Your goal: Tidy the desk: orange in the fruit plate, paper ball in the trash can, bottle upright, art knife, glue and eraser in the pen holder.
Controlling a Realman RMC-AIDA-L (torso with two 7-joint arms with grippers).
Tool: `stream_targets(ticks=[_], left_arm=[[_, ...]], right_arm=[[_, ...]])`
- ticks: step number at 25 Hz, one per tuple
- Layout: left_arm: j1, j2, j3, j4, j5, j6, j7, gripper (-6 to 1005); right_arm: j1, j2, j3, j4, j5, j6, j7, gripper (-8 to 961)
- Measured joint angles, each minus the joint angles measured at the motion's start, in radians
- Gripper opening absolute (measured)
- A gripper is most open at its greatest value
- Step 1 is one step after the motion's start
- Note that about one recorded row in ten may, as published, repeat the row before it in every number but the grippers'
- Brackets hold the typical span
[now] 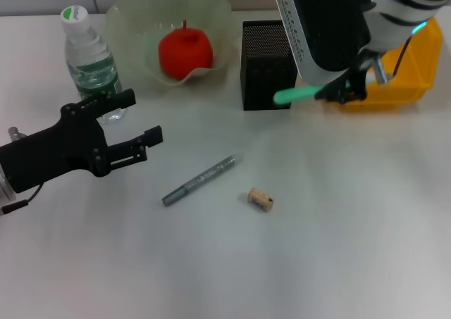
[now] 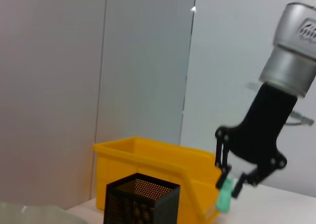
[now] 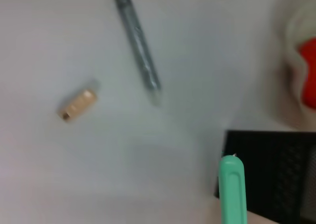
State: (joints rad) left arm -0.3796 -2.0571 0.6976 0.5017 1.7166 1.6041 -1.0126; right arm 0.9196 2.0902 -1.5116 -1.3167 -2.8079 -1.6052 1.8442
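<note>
The right gripper (image 1: 337, 90) is clamped on a green stick (image 1: 292, 94), light and stiff, beside the pen holder (image 1: 266, 72). The left gripper (image 1: 138, 125) hovers, fingers apart.

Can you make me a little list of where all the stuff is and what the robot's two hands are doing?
orange: in the fruit plate
bottle: upright, at the table's left back
pen holder: beside the trash can
right hand: shut on a green stick, near the pen holder
left hand: open, above the table near the bottle
eraser: lying on the table
grey pen-like tool: lying beside the eraser
</note>
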Motion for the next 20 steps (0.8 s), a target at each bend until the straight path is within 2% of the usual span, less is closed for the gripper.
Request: stream_targets(ticks=[6, 12, 20], left_arm=[[0.009, -0.003, -0.02, -0.004, 0.0, 0.004, 0.019, 837], [0.018, -0.005, -0.045, -0.009, 0.0, 0.004, 0.038, 837], [0.024, 0.0, -0.077, -0.009, 0.0, -0.004, 0.052, 836]], right_arm=[[0.004, -0.001, -0.081, -0.089, -0.098, -0.011, 0.011, 180], [0.025, -0.009, -0.149, -0.13, -0.114, 0.001, -0.002, 181], [-0.016, -0.017, -0.142, -0.17, -0.115, 0.098, -0.086, 181]])
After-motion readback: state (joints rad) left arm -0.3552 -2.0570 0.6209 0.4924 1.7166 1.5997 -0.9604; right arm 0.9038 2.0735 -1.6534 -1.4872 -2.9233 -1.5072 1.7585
